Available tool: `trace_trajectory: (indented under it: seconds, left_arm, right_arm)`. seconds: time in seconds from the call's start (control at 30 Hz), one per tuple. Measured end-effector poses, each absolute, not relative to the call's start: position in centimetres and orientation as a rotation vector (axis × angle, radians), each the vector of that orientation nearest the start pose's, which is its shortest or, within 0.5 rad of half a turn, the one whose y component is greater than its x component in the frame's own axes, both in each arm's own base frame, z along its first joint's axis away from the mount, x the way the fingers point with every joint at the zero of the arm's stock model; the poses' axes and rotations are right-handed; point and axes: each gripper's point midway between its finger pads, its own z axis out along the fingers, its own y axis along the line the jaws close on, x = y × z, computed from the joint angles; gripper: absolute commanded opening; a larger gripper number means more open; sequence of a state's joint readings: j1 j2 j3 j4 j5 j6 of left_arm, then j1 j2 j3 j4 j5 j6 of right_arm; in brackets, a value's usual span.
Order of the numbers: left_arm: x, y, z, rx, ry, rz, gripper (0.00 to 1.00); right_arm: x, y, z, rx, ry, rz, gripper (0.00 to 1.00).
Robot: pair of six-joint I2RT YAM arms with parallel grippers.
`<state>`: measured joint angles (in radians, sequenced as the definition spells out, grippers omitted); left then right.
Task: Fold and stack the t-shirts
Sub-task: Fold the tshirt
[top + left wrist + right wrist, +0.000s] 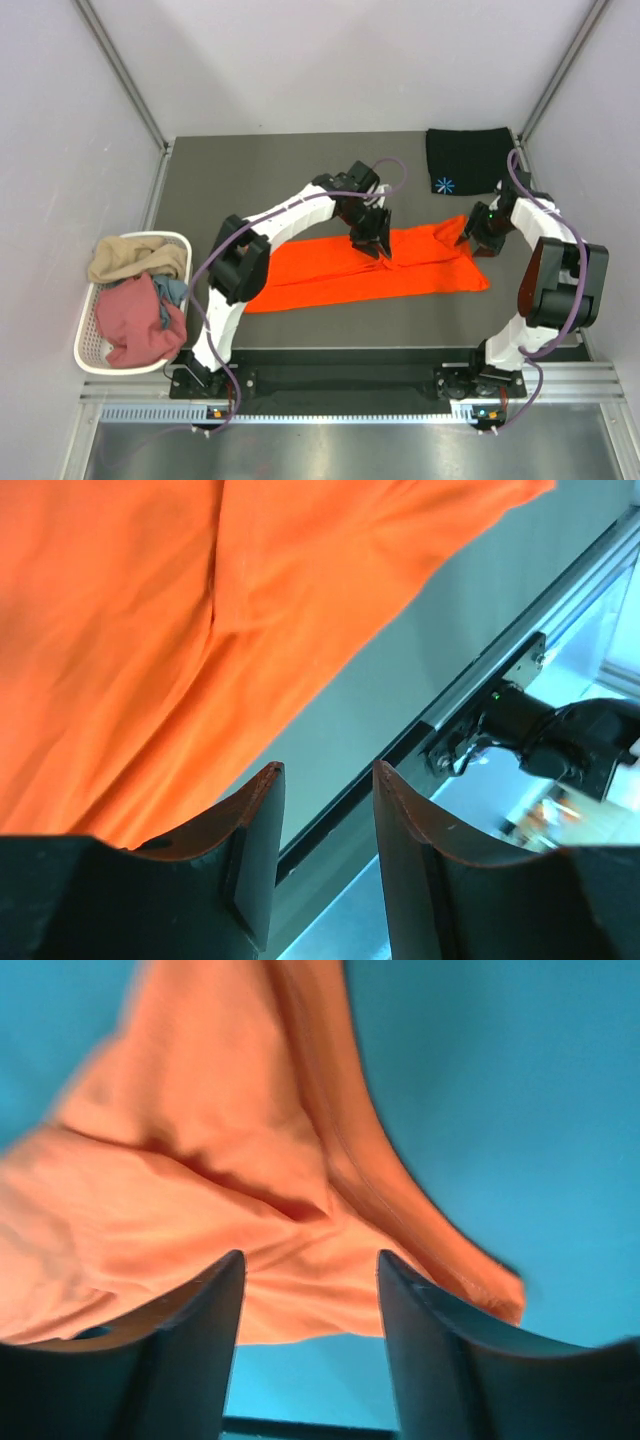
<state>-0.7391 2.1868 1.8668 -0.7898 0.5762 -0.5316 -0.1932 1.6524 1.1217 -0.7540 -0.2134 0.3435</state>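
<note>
- The orange shirt (370, 268) lies spread out lengthwise across the near half of the bench (260, 180), with folds and creases near its middle.
- The left hand (372, 245) hangs over the middle of the orange shirt, at its far edge.
- In the left wrist view its fingers (255, 840) stand apart with nothing between them. The hand is released, and the orange cloth fills the view up and to the left of the fingertips, with bare bench to their right.
- The right hand (468, 240) is at the right end of the same shirt, by its far corner.
- In the right wrist view its fingers (205, 1330) are also parted and grip nothing. A bunched corner of the orange shirt lies just beyond the fingertips and shows through the gap between them.
- The black shirt (468, 160) lies folded at the far right of the bench, well apart from the orange one, with its light-blue starburst mark (444, 184) at the near left corner.
- A white basket (82, 340) at the left of the bench holds a tan shirt (135, 255) behind a pink shirt (140, 320), both crumpled.
</note>
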Motion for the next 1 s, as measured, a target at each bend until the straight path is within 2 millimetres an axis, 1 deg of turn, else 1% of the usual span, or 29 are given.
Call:
trace_trajectory:
  seconds: [0.07,0.13,0.2,0.23,0.27,0.33,0.4,0.47,0.5,0.57,0.6,0.67,0.83,0.9,0.97,1.0]
  left_arm:
    - [28.4,-40.0,13.0,0.533,2.812,-1.044,0.45]
    - [28.4,-38.6,15.2,0.556,2.751,-0.976,0.45]
    - [28.4,-36.6,16.6,0.562,2.710,-0.884,0.45]
    - [28.3,-35.6,16.9,0.560,2.708,-0.846,0.45]
    - [28.3,-34.2,17.2,0.547,2.706,-0.799,0.45]
    - [28.4,-31.2,16.9,0.509,2.717,-0.720,0.45]
    - [28.7,-27.8,16.0,0.440,2.753,-0.651,0.45]
    - [29.0,-23.7,14.7,0.339,2.803,-0.569,0.45]
    - [29.1,-22.2,14.2,0.300,2.820,-0.541,0.45]
    - [29.3,-18.7,13.3,0.213,2.853,-0.463,0.46]
    - [29.3,-17.7,13.2,0.191,2.860,-0.434,0.46]
    - [29.2,-16.0,13.3,0.178,2.857,-0.379,0.46]
    - [28.3,-14.4,13.7,0.175,2.825,-0.301,0.45]
    - [27.9,-13.8,13.5,0.127,2.820,-0.289,0.45]
    - [27.0,-12.8,13.1,0.047,2.830,-0.286,0.44]
    - [26.5,-12.6,12.6,0.004,2.841,-0.298,0.44]
  right_arm:
    - [32.9,-1.2,6.8,0.703,2.735,0.337,0.62]
    - [34.3,-1.4,7.4,0.700,2.705,0.345,0.64]
    - [35.5,-1.5,7.6,0.697,2.687,0.354,0.65]
    - [36.2,-1.6,7.6,0.698,2.680,0.357,0.65]
    - [36.9,-1.8,7.4,0.699,2.679,0.355,0.66]
    - [37.8,-2.0,6.9,0.702,2.683,0.349,0.66]
    - [38.5,-2.3,6.4,0.704,2.690,0.338,0.66]
    - [39.2,-2.7,5.9,0.697,2.694,0.321,0.66]
    - [39.5,-2.7,5.9,0.695,2.694,0.319,0.66]
    - [40.3,-3.1,5.6,0.682,2.688,0.302,0.66]
    - [40.6,-3.3,5.4,0.681,2.686,0.294,0.65]
    - [41.0,-3.4,5.2,0.673,2.687,0.292,0.64]
    - [41.3,-3.5,4.4,0.651,2.694,0.290,0.60]
    - [41.4,-3.4,4.1,0.644,2.697,0.299,0.58]
    - [41.7,-3.2,4.0,0.626,2.692,0.312,0.54]
    - [41.8,-2.9,3.9,0.614,2.692,0.320,0.52]
